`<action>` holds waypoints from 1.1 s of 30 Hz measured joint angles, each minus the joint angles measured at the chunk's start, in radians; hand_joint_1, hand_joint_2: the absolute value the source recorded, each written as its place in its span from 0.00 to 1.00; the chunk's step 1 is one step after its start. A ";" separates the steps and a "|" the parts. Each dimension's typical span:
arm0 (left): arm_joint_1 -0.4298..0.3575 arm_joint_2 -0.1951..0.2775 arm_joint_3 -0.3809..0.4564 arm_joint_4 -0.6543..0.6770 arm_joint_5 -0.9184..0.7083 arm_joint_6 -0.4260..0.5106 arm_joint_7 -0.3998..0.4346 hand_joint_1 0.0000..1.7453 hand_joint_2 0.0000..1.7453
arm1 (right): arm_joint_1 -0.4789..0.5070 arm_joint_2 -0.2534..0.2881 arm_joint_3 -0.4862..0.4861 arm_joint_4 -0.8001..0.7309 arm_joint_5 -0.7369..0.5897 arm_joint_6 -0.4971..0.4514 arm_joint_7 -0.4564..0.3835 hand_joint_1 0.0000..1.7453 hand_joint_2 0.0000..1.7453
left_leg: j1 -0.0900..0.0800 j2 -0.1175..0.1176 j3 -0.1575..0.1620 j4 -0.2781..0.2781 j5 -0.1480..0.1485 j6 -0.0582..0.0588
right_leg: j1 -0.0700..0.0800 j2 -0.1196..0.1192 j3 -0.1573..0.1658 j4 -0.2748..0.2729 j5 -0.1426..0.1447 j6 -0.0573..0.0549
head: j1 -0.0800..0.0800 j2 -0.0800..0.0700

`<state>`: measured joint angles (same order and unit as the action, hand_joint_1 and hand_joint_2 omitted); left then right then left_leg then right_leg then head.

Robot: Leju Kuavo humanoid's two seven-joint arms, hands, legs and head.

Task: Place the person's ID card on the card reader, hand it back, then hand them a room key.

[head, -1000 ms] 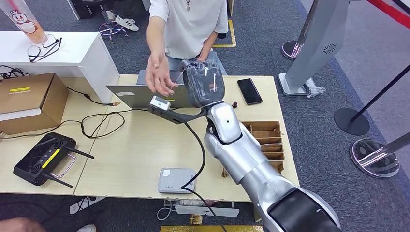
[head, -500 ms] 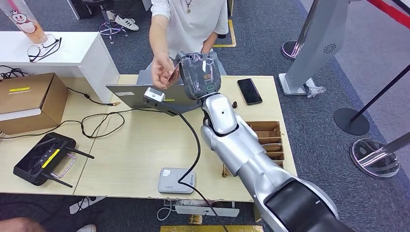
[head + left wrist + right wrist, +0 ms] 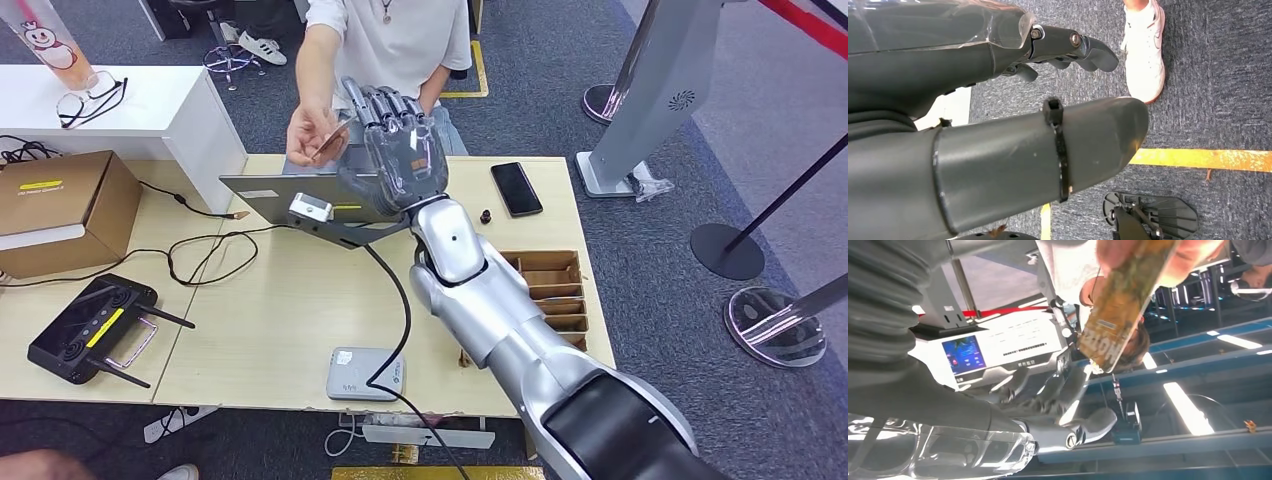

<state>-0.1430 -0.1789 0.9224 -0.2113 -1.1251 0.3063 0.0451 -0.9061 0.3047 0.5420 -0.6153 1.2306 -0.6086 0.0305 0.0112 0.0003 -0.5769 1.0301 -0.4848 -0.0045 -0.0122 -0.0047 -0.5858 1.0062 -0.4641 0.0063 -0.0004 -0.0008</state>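
My right hand (image 3: 392, 152) is raised over the far edge of the table (image 3: 270, 320), fingers spread and holding nothing. Just to its left, a person's hand (image 3: 308, 132) pinches the brownish card (image 3: 331, 141), clear of my fingers. The right wrist view has the card (image 3: 1122, 310) close up in the person's fingertips, beyond my spread fingers (image 3: 1058, 390). The grey card reader (image 3: 365, 373) lies at the table's near edge, my wrist camera's cable hanging across it. My left hand (image 3: 998, 130) hangs over the carpet, holding nothing, fingers loosely extended.
A wooden divided box (image 3: 556, 290) sits at the table's right side under my forearm. A black phone (image 3: 517, 188) and a laptop (image 3: 285, 197) lie at the far edge. A black controller (image 3: 92, 330) and a cardboard box (image 3: 58, 210) are on the left.
The person's hand closed on the card at my right hand and drew it away to the left. My right hand's fingers spread apart and let it go.
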 joint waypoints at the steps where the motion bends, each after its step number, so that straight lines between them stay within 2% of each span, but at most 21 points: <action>1: 0.000 0.000 0.000 0.000 0.001 0.001 0.001 0.00 0.00 | 0.001 0.000 0.000 -0.001 -0.002 -0.002 -0.007 0.00 0.00 | 0.000 0.000 0.000 0.000 0.000 0.000 | 0.000 0.000 0.000 0.000 0.000 0.000 | 0.000 0.000; 12: 0.001 0.000 0.000 0.000 0.053 0.011 -0.045 0.00 0.00 | 0.069 -0.019 0.001 -0.105 -0.065 0.004 -0.071 0.00 0.00 | 0.000 0.000 0.000 0.000 0.000 0.000 | 0.000 0.000 0.000 0.000 0.000 0.000 | 0.000 0.000; 24: 0.015 0.005 0.001 0.000 0.063 -0.006 -0.058 0.00 0.00 | 0.231 -0.128 0.006 -0.358 -0.117 0.035 -0.085 0.00 0.00 | 0.000 0.000 0.000 0.000 0.000 0.000 | 0.000 0.000 0.000 0.000 0.000 0.000 | 0.000 0.000; 33: 0.021 0.008 0.001 0.000 0.067 -0.009 -0.060 0.00 0.00 | 0.317 -0.204 0.026 -0.473 -0.130 0.042 -0.104 0.00 0.00 | 0.000 0.000 0.000 0.000 0.000 0.000 | 0.000 0.000 0.000 0.000 0.000 0.000 | 0.000 0.000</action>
<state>-0.1225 -0.1714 0.9231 -0.2113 -1.0578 0.2971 -0.0149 -0.5887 0.1008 0.5678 -1.0880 1.1002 -0.5664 -0.0732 0.0111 0.0002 -0.5768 1.0301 -0.4850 -0.0044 -0.0122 -0.0047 -0.5861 1.0060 -0.4642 0.0063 -0.0006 -0.0008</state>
